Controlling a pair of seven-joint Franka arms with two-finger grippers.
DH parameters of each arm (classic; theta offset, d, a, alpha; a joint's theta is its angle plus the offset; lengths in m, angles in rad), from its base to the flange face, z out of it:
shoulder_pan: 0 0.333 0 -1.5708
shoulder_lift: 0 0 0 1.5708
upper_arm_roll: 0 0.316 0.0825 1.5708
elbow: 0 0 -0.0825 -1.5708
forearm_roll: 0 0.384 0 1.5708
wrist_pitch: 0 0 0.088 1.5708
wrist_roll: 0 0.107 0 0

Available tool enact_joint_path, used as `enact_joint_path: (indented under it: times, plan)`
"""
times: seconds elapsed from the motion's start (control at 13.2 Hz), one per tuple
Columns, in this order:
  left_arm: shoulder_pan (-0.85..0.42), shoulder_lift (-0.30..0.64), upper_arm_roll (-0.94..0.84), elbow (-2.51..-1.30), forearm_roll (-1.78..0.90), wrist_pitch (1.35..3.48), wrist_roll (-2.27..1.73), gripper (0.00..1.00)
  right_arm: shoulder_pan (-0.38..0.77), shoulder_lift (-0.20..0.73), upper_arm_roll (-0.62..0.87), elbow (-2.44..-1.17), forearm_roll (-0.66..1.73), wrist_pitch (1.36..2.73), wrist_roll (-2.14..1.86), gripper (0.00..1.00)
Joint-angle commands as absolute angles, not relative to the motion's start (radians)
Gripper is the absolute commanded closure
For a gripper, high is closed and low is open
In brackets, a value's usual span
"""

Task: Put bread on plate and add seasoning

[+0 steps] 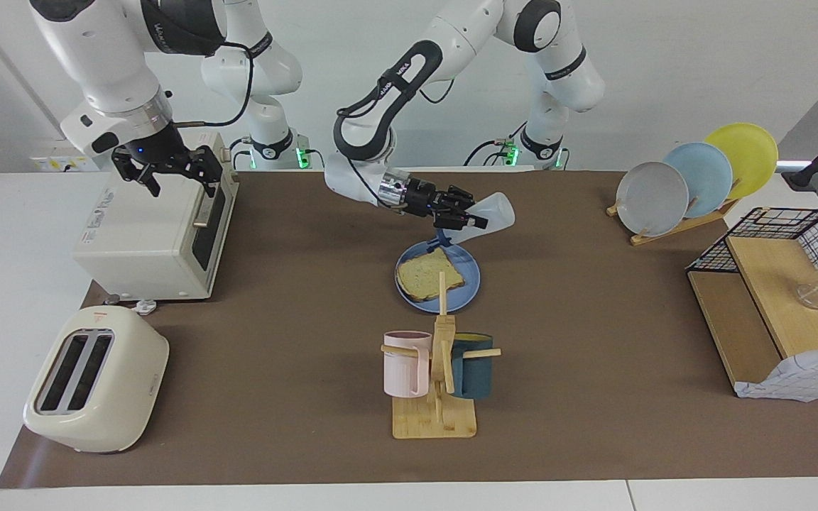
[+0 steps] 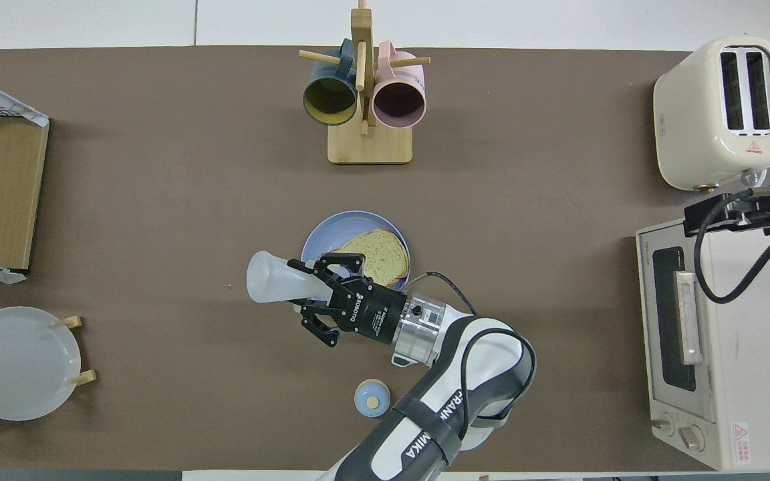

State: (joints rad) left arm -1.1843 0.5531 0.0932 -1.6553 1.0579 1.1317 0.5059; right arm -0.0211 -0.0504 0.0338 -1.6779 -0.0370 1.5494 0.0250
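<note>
The left end effector (image 1: 460,215) is clenched on the seasoning (image 1: 492,211), tilted over the plate's (image 1: 469,280) twelve-o'clock rim. Bread (image 1: 431,275) lies on that plate. The right end effector (image 1: 167,170) hangs released above the toaster oven (image 1: 150,238).

Left jaws clamped, right jaws wide.

White robot arm (image 2: 425,427) printed with "FRANKA" in black band lettering; its black gripper (image 2: 331,300) body reads "ROBOTIQ". Other labels are unreadable.
</note>
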Motion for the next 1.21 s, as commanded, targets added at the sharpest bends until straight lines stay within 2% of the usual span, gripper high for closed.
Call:
enact_joint_path:
  times: [0.0, 0.45, 0.76, 1.14]
  plan:
    - [-1.174, 0.538, 0.107, -1.661, 1.039, 1.132, 0.511, 1.00, -0.038, -0.061, 0.041, -1.684, -0.037, 1.546, -0.009, 0.00]
    - [-1.025, 0.546, 0.109, -1.660, 1.080, 1.230, 0.508, 1.00, -0.038, -0.061, 0.041, -1.684, -0.037, 1.546, -0.009, 0.00]
    - [-0.989, 0.517, 0.107, -1.657, 1.013, 1.281, 0.445, 1.00, -0.038, -0.061, 0.041, -1.683, -0.037, 1.546, -0.009, 0.00]
    - [-0.991, 0.330, 0.106, -1.667, 0.853, 1.325, 0.394, 1.00, -0.038, -0.061, 0.041, -1.683, -0.037, 1.546, -0.009, 0.00]
